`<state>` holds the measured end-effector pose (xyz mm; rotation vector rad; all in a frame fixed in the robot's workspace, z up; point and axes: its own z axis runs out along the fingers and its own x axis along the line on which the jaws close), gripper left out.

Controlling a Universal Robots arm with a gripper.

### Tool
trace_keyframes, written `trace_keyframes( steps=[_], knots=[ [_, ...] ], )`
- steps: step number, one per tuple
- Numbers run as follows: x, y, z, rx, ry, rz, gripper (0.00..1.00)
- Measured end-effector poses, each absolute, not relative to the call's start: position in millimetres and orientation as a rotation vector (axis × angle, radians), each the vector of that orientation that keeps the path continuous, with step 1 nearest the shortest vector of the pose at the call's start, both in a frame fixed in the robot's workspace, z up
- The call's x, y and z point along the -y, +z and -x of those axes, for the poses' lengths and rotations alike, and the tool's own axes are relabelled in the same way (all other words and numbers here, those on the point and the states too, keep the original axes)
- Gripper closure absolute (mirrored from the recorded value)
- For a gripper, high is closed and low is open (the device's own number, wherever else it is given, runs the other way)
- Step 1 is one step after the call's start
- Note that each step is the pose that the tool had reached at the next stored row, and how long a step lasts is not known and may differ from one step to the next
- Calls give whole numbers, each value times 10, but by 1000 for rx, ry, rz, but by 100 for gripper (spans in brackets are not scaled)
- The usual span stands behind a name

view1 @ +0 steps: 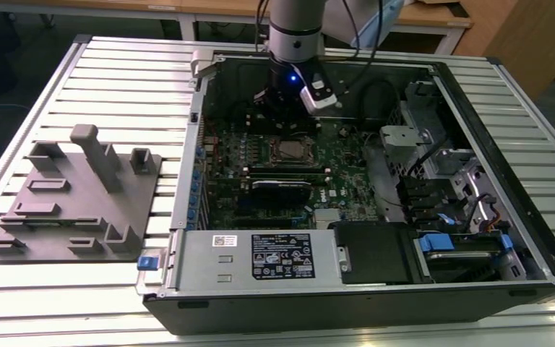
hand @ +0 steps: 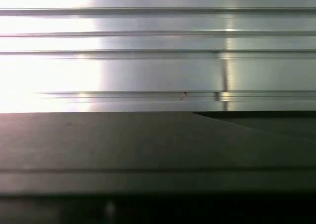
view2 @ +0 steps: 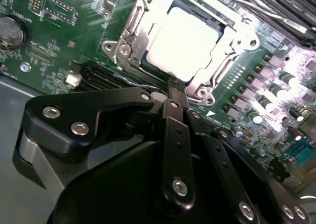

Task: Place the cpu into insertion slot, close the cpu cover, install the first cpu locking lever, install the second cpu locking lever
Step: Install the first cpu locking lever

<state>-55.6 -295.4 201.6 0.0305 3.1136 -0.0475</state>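
The cpu (view2: pixel 183 40) lies flat in the insertion slot (view1: pixel 286 151) on the green board, its silver top glaring bright. The silvery cpu cover (view2: pixel 223 67) lies down around it, framing the chip. In the second wrist view my gripper (view2: pixel 174 85) has its black fingers (view2: pixel 176 135) drawn together, the tip just beside the socket's edge, and I see nothing held between them. In the exterior view the gripper (view1: pixel 283 116) hangs inside the open computer case, just behind the socket. The locking levers I cannot make out clearly.
The case walls (view1: pixel 188 181) ring the board. Long memory slots (view1: pixel 282 171) and a black card (view1: pixel 280 189) lie in front of the socket, then the power supply box (view1: pixel 258 256). Drive bays (view1: pixel 432 170) fill the exterior view's right. A grey fixture (view1: pixel 75 199) sits on the slatted table (hand: pixel 158 61).
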Motion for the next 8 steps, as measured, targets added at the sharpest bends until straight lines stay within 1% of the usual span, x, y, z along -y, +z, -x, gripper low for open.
trace_keyframes(
  steps=[8],
  knots=[
    [2954,2121,595,-3109,-47,-30,90]
  ],
)
